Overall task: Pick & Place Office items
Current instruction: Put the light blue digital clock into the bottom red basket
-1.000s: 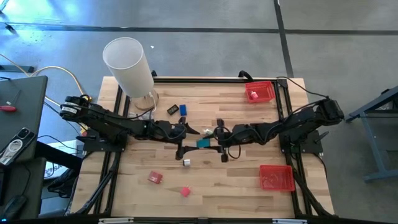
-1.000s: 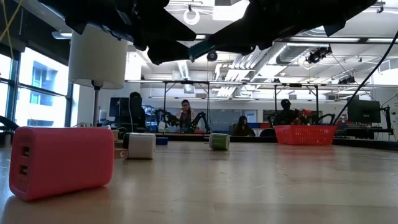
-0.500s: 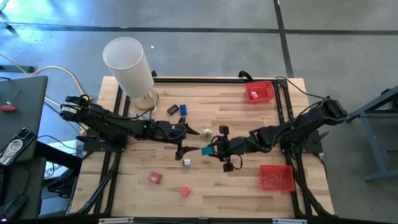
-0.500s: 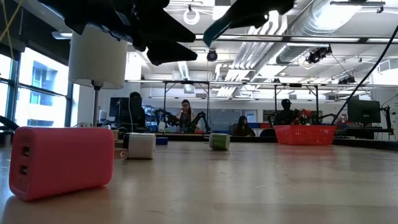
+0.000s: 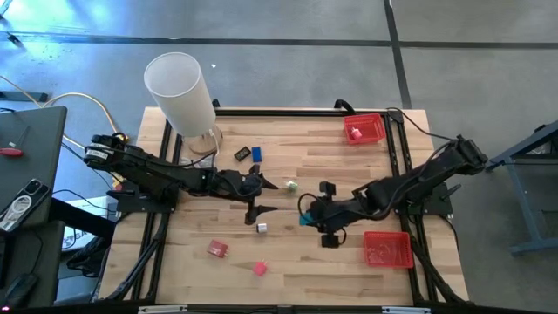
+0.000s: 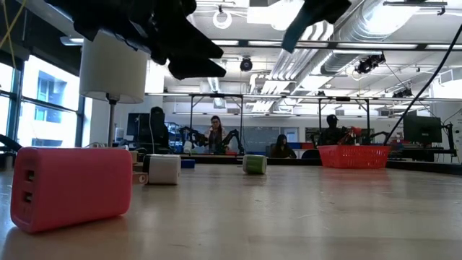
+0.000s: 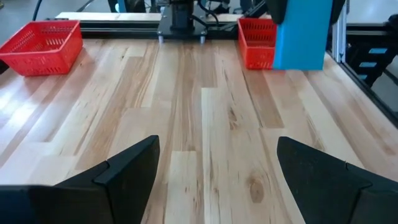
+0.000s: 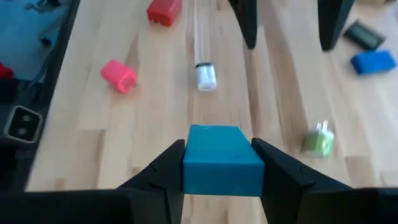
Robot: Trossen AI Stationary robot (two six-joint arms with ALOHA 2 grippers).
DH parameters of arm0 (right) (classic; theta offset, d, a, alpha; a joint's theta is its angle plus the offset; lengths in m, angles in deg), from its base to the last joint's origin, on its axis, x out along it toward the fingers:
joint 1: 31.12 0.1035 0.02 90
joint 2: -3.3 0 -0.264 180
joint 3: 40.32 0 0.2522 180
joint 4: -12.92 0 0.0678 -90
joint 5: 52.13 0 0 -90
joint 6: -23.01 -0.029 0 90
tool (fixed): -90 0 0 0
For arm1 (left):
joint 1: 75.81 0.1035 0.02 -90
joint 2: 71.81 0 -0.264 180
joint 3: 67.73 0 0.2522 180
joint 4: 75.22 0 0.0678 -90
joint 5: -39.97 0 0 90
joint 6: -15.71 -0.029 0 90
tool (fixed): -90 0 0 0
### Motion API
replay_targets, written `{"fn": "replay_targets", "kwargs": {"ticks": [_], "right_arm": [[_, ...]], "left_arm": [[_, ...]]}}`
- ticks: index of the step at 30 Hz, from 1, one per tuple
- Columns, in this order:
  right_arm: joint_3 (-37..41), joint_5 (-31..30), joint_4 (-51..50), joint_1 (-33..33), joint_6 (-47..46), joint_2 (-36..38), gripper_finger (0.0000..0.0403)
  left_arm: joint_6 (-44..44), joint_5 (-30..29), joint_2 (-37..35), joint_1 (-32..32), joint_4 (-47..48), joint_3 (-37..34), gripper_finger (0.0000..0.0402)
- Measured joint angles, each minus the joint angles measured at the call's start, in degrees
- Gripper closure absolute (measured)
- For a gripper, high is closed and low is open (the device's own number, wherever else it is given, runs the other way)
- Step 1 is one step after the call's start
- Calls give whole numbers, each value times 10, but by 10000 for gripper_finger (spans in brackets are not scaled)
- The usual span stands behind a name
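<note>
We see the right gripper (image 8: 217,163) fingers pinching a teal block (image 8: 216,160), w/ the near red tray (image 5: 387,249) lower right; left gripper (image 7: 214,165) fingers spread, empty.

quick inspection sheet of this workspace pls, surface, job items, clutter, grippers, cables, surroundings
surface: wooden table, bare between the items
job's things: teal block in the right gripper; green piece, white piece, pink piece, red piece, blue piece, black piece on the table
clutter: white cylinder; two red trays
grippers: right gripper shut on the block; left gripper open, empty
cables: yellow cable left of the table
surroundings: people seated beyond the table
</note>
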Motion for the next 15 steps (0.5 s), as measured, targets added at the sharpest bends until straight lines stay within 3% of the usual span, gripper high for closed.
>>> {"fn": "replay_targets", "kwargs": {"ticks": [15], "right_arm": [[-109, 23, -281, 35, -234, 0, 259]], "left_arm": [[-48, 0, 0, 1, 25, 0, 84]]}}
